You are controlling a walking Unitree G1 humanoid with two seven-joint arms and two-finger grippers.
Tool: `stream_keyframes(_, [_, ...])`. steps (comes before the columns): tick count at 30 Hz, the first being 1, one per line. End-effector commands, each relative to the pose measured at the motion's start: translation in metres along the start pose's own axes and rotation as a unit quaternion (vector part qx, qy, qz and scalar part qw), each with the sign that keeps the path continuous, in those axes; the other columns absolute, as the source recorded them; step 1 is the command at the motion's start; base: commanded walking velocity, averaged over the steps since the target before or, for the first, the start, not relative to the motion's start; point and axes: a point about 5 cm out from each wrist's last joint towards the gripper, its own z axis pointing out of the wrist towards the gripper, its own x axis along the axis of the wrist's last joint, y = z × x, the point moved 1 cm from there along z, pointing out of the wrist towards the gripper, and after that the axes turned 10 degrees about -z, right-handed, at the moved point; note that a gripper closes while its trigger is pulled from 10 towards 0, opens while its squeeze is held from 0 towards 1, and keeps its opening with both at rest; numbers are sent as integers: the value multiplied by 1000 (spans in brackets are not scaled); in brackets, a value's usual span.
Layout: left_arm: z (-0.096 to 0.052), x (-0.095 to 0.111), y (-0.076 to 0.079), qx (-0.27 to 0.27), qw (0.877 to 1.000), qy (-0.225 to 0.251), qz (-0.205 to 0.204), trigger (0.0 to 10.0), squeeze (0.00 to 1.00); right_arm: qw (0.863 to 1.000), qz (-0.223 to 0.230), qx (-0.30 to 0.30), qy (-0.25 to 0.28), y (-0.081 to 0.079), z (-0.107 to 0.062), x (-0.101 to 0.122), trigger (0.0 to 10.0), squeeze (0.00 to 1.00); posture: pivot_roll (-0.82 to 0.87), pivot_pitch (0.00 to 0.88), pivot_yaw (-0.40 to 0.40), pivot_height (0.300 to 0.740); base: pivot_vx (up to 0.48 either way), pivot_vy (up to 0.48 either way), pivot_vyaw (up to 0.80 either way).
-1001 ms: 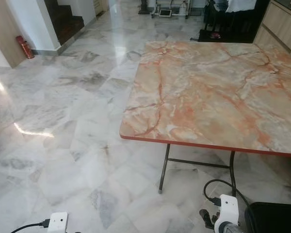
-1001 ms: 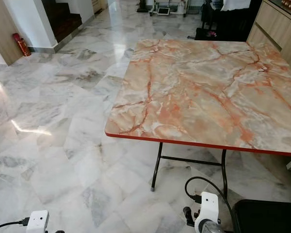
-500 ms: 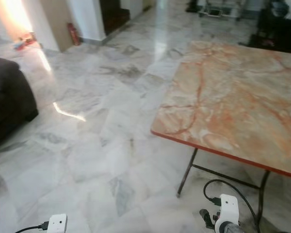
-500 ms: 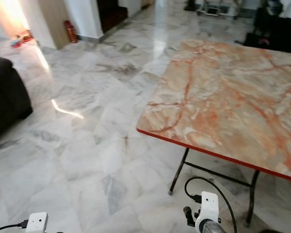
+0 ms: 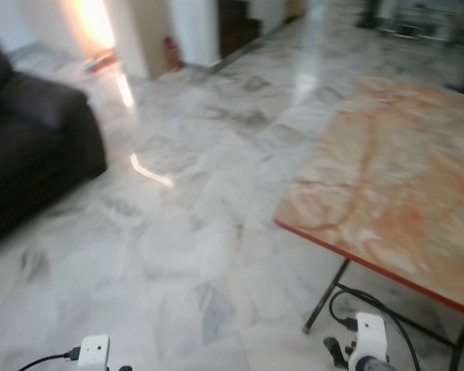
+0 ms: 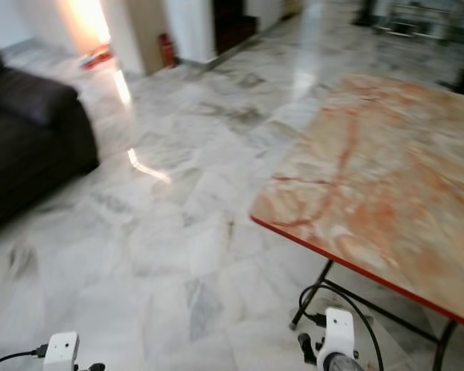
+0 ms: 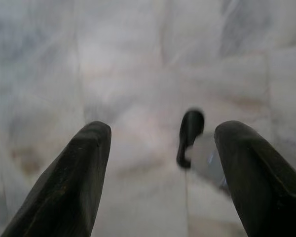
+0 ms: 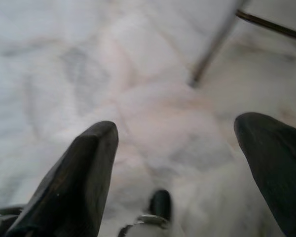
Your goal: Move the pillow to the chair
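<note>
From the head, the marble floor [image 5: 178,255], a dark sofa [image 5: 31,147] and the orange surface [image 6: 387,193] are viewed obliquely downward, blurred, in both eyes. Floor is viewed closely from each wrist, between parted jaws.

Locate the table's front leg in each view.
Left eye view: front leg lower right, under the orange marble tabletop corner.
Right eye view: lower right of centre.
Right wrist view: thin dark bar beyond the right gripper.
Left wrist view: left gripper over white marble floor.
Shared landmark: that floor.
</note>
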Motion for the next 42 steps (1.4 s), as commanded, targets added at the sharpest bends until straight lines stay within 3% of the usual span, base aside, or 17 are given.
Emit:
stream_keyframes(1, [1,3,1,1,1000,4,-3,10000,0,1000,0,-5,-12,4,-2,-8,10000,0,36,0,-7,740,0,0,619])
stream_keyframes(42, [1,4,3,4,1000,5,-23,10000,0,1000,-2,-6,-14,7,-2,-6,10000,0,44,6,-32,740,0,0,585])
